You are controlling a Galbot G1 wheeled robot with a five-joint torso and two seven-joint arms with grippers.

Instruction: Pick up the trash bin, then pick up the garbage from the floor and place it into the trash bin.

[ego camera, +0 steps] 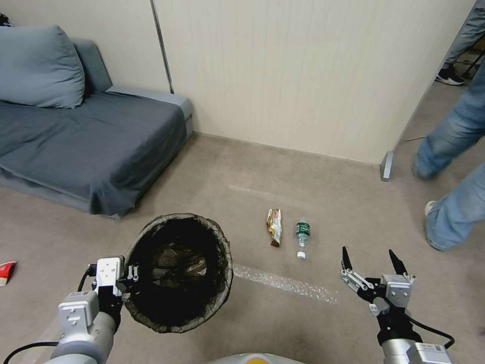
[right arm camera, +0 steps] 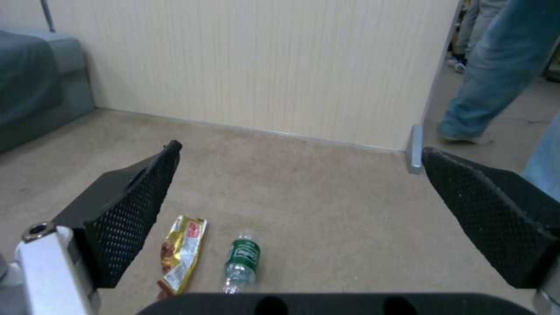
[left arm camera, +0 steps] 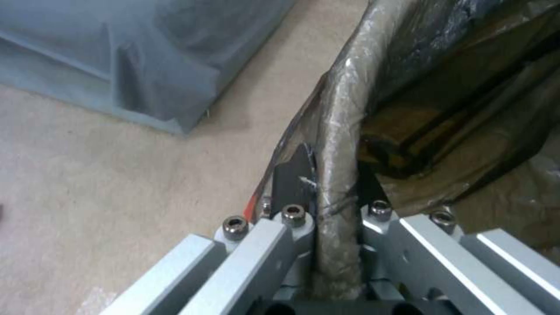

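1. Left pincer (ego camera: 132, 275) clamped on the rim of the trash bin (ego camera: 178, 271), one finger (left arm camera: 295, 181) outside the bag-lined edge and one inside, bin held up off the floor (ego camera: 313, 172).
2. Right pincer (ego camera: 372, 263) spread wide, nothing in it, hovering near the litter.
3. Yellow snack wrapper (ego camera: 274, 227) and clear bottle (ego camera: 302, 237) lying side by side on the floor, out from the wall (ego camera: 303, 71), apart from the bin.
4. Red packet (ego camera: 7, 271) at the floor's far left, by the sofa (ego camera: 96, 146).
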